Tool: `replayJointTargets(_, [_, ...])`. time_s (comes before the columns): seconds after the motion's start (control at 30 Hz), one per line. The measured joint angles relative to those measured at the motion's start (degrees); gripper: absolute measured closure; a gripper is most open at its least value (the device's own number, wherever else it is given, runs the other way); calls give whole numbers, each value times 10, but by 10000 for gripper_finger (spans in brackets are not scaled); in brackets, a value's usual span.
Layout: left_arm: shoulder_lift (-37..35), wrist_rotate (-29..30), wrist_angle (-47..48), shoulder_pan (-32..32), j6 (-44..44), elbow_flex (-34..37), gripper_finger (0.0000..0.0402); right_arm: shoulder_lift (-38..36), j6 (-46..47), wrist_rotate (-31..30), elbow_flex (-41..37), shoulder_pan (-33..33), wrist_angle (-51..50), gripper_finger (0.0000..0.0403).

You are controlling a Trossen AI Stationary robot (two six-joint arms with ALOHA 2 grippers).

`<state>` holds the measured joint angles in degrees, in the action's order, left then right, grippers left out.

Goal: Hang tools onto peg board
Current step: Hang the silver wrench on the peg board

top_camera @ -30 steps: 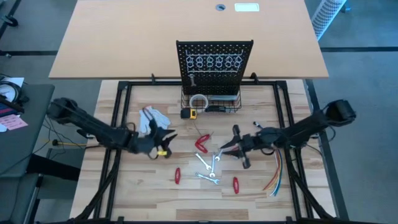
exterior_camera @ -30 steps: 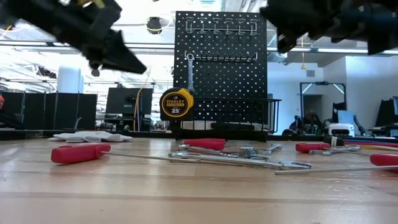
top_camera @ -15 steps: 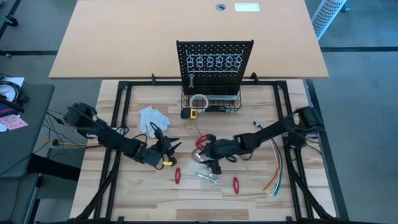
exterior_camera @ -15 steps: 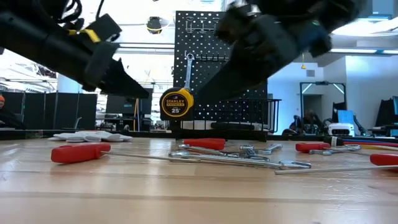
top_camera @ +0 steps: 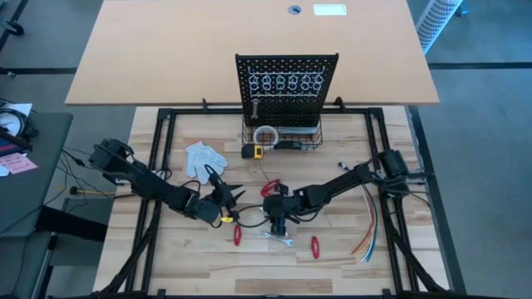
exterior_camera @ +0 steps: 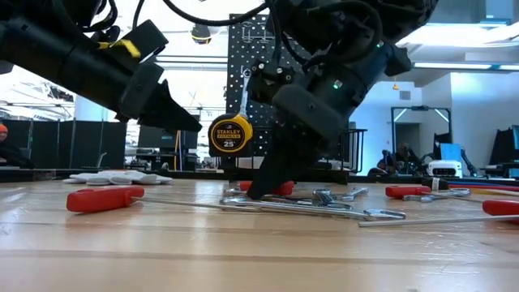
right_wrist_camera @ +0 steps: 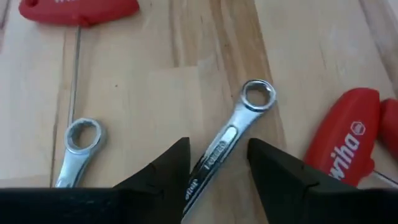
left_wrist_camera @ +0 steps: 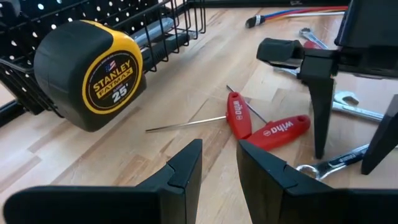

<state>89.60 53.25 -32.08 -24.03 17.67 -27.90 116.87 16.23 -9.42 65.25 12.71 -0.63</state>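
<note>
Right wrist view: parted fingers [right_wrist_camera: 163,165] straddle a wrench [right_wrist_camera: 231,134].

Ahead of my fingers a yellow-and-black Stanley tape measure [left_wrist_camera: 90,74] stands on the wooden tabletop [top_camera: 332,266], right against the front of the wire basket. A white glove [top_camera: 203,158] lies crumpled to my side of it. Well across the table, a bundle of coloured wires [top_camera: 368,224] lies near the edge.

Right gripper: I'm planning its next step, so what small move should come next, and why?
Probably close the fingers. The right gripper is open, low over the table, with a silver wrench lying between its fingers, ready to be gripped for the peg board.
</note>
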Motion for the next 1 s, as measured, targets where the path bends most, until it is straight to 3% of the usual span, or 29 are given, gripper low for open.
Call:
replayJointTargets(0.4, [0,1,0,0,1,0,307,51,-102,12,3,-31,34,377])
replayJointTargets(0.7, [0,1,0,0,-3,0,307,36,-194,25,-3,-23,109,372])
replayJointTargets(1.0, [0,1,1,0,-3,0,307,37,-174,75,-4,-47,157,348])
